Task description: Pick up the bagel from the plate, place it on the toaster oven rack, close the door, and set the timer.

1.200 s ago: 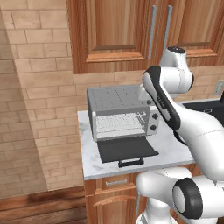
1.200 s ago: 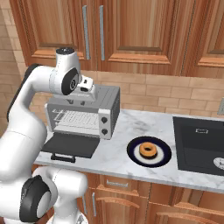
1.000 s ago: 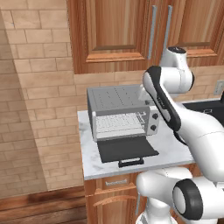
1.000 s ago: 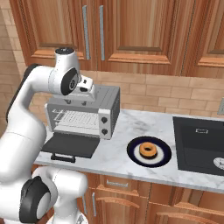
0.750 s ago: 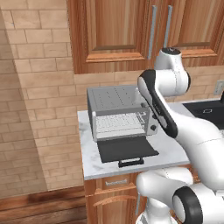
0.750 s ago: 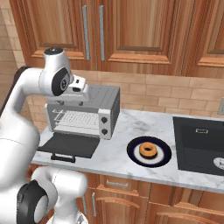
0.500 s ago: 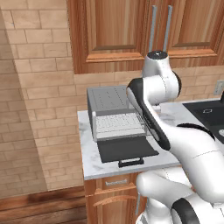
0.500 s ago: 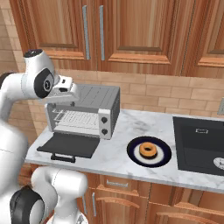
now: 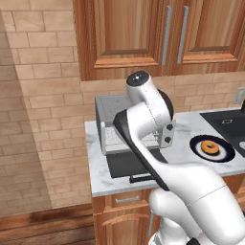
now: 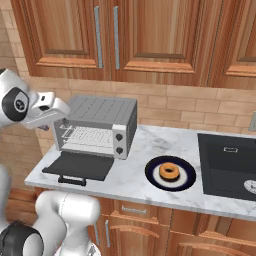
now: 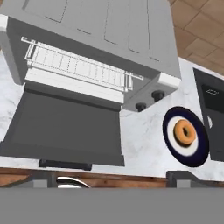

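The bagel lies flat on the plate on the counter, right of the open oven, well below the raised gripper, whose fingers are spread empty.

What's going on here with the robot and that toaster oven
Nothing is being handled yet. The bagel lies on the plate on the counter, right of the toaster oven. The door is folded down flat and the toaster oven rack sits bare inside. The arm is raised over to the oven's left, and its gripper is open and holds nothing, looking down on the oven and plate from above.
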Robot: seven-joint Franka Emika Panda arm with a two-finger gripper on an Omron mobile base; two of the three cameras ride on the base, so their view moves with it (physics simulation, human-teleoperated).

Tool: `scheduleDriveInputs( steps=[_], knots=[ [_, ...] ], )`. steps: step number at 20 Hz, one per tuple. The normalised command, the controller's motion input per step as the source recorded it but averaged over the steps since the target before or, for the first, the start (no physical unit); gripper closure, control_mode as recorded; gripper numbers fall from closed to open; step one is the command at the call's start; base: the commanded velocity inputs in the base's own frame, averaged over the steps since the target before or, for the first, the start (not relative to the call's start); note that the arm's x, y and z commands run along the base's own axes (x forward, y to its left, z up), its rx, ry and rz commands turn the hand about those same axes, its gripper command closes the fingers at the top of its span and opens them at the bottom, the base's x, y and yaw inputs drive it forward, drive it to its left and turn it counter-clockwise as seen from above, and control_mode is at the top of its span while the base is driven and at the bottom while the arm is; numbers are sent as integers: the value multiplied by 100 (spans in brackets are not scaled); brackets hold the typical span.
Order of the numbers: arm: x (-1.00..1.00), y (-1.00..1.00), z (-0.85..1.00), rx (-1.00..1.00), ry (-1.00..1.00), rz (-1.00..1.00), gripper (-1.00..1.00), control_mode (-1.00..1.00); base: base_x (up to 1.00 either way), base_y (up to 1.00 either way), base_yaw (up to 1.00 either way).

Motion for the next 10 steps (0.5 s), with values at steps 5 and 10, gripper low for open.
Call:
scheduleDriveInputs(
  steps=[5,10],
  knots=[
    [-6,37,-33,-13,-14,-3,-100,-100,0,0,0],
    [0,32,-33,-11,-9,-3,-100,-100,0,0,0]
  ],
)
